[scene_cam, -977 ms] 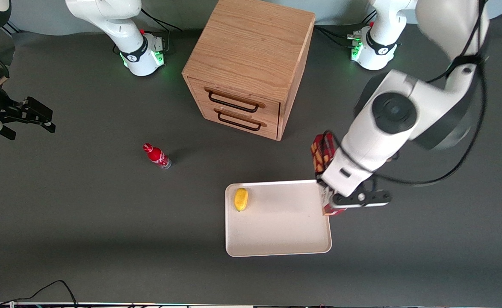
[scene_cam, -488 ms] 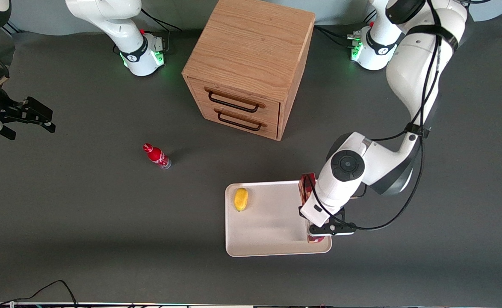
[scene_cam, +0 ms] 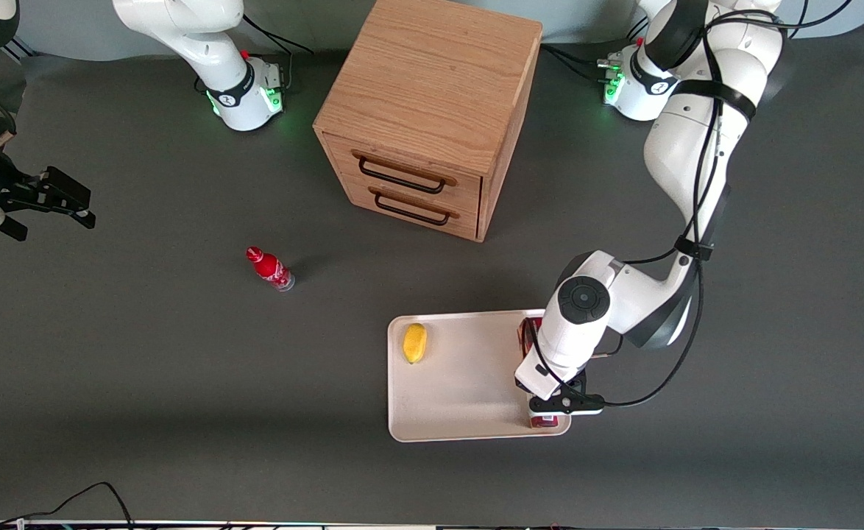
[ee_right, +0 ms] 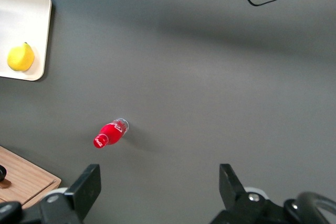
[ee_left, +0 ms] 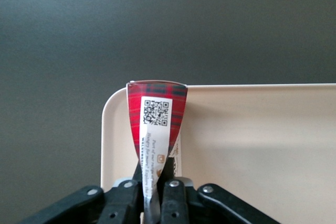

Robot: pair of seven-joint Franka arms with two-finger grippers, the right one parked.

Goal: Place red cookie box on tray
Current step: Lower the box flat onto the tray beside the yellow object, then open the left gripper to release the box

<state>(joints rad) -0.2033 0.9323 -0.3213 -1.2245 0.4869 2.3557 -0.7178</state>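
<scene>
Since the earlier frames the working arm has been carrying the red cookie box from the air off the tray's edge down over the tray, and the claw is now hanging lower, above the tray's corner nearest the front camera at the working arm's end.

In the front view the box is lying along the tray's short edge on the working arm's side — mostly hidden under the white wrist, with red ends peeking out above and below it. A yellow lemon is sitting on the tray at its parked-arm end, well apart from the box. A small red bottle is standing on the dark worktop toward the parked arm's end, and a wooden drawer cabinet is standing farther from the camera than the tray.

In the left wrist view the claw is pinching the box between its closed-in fingers; the plaid end with its white QR label is pointing away over the tray's rounded corner — whether it is touching the tray floor I cannot tell.

In the right wrist view the lemon is resting on the tray's corner, and the bottle is standing on the worktop.
</scene>
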